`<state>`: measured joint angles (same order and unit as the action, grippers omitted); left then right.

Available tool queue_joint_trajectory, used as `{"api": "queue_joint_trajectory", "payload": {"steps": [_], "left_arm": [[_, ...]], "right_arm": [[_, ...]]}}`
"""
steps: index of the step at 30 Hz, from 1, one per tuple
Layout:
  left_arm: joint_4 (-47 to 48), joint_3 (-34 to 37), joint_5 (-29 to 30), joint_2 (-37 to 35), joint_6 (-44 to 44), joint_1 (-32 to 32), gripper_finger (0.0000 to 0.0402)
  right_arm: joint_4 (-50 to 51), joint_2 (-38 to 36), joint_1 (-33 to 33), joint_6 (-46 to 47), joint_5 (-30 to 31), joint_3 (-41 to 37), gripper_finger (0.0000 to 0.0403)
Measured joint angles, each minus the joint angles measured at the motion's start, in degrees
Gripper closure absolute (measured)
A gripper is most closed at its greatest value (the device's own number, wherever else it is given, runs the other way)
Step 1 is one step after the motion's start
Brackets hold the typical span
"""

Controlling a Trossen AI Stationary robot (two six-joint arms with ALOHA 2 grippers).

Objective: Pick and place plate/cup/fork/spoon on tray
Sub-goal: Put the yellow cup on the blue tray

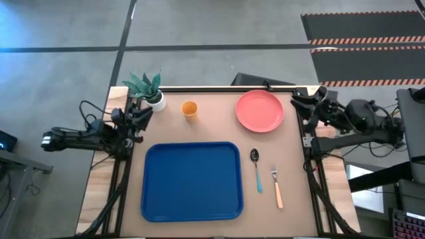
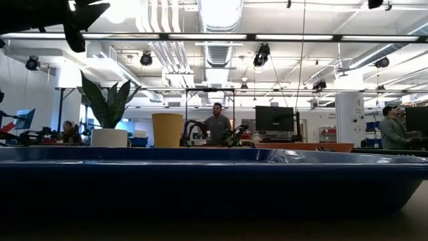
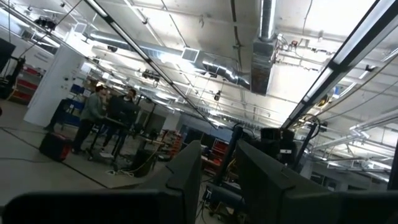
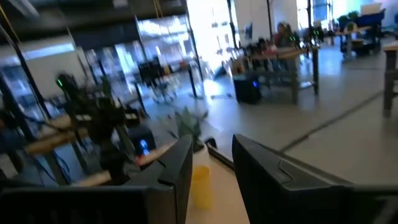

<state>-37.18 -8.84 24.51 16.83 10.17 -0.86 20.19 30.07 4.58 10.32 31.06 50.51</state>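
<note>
Both arms sit parked at the frame's sides, left gripper [image 3: 211,180] and right gripper [image 4: 211,174] slightly open. Tray [image 1: 191,180] lower centre. Fork [image 1: 276,187] beside spoon [image 1: 256,170] lower right — clear gap between them.

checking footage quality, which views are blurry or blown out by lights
High view: evenly lit and clear, with the tray, plate and cup easy to tell apart. Low view: the tray's near wall is dark against glaring ceiling lights. Left wrist view: soft, with bright ceiling strips. Right wrist view: smeared blur, with a blown-out bright patch at the top and the cup fuzzy.
</note>
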Motion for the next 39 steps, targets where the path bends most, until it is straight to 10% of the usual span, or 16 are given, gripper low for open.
{"api": "queue_joint_trajectory", "payload": {"steps": [18, 39], "left_arm": [[-1.4, 0.0, 0.0, 0.9, 0.1, 0.0, 0.0317], [3.8, -3.1, 6.7, 15.0, 7.7, 0.0, 0.0317]], "right_arm": [[49.2, 17.5, -1.2, 28.2, 9.6, 17.6, 0.0296], [44.9, 23.1, -10.7, 27.5, 0.8, 15.9, 0.0296]]}}
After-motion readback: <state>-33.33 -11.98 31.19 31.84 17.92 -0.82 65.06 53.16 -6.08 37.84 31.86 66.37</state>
